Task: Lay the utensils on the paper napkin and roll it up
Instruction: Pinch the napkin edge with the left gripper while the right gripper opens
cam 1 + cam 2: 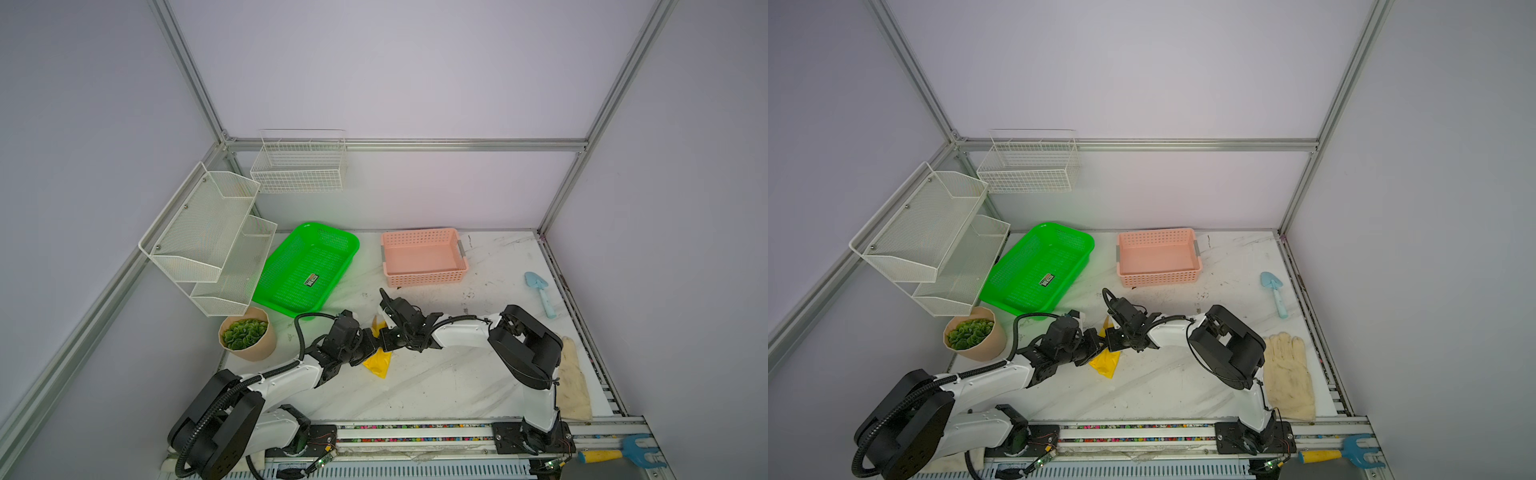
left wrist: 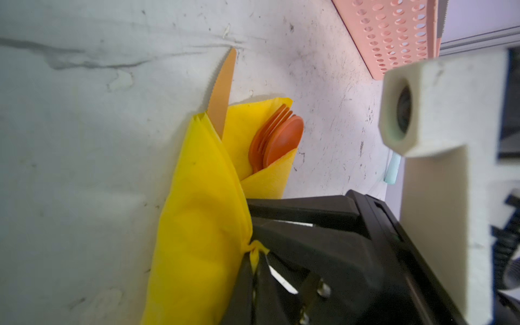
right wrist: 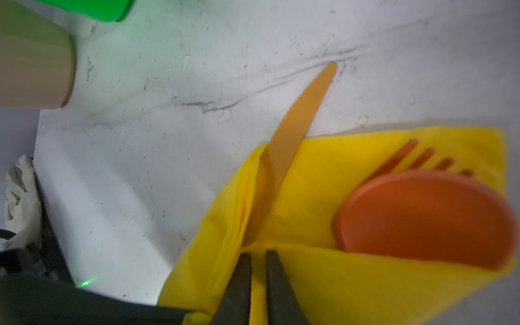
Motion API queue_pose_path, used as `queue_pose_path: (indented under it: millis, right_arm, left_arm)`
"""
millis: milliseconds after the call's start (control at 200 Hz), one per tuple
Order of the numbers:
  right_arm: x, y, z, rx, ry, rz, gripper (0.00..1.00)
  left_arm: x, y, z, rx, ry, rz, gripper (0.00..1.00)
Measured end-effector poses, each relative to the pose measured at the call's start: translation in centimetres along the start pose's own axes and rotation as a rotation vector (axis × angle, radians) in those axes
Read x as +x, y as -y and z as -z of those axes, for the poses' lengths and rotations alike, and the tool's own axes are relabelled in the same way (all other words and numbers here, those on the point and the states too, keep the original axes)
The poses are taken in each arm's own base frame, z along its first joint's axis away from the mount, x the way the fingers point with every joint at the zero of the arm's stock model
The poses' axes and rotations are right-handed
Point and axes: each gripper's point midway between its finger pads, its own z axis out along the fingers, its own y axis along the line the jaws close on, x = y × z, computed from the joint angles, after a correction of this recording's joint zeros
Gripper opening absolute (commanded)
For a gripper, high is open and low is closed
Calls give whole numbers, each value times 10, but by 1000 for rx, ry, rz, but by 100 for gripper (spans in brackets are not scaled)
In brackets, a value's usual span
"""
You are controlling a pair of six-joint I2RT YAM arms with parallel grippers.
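Yellow paper napkin pinched in left gripper | right gripper narrowly parted above it | both angled inward, tips close

Thin yellow paper napkin, matt, faintly fibrous, softly creased. Smooth orange plastic spoon and fork, slight sheen; paler orange plastic knife, matt, serrated along one edge. White marble-look counter, smooth, scuffed with grey marks and dark specks. Perforated pink plastic basket; glossy green plastic mesh basket. White-coated metal mesh racks. Rough cream knitted cloth glove. Matt tan plant pot, finely ridged.
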Motion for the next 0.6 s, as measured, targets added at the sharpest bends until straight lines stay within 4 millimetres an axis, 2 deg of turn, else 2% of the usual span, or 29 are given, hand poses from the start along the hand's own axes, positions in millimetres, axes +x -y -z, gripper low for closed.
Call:
queue_pose_path:
  millis: [170,450,600]
  right_arm:
    - [5,2,12,16,-19,-29,25]
    - [-18,-6,48,-12,54,-70,25]
    - [-26,7,72,-2,108,-110,24]
  left_arm:
    - [0,-3,1,-15,6,4,1]
    - [1,-10,-1,-42,0,8,1]
    - [5,-18,-2,-71,-13,10,1]
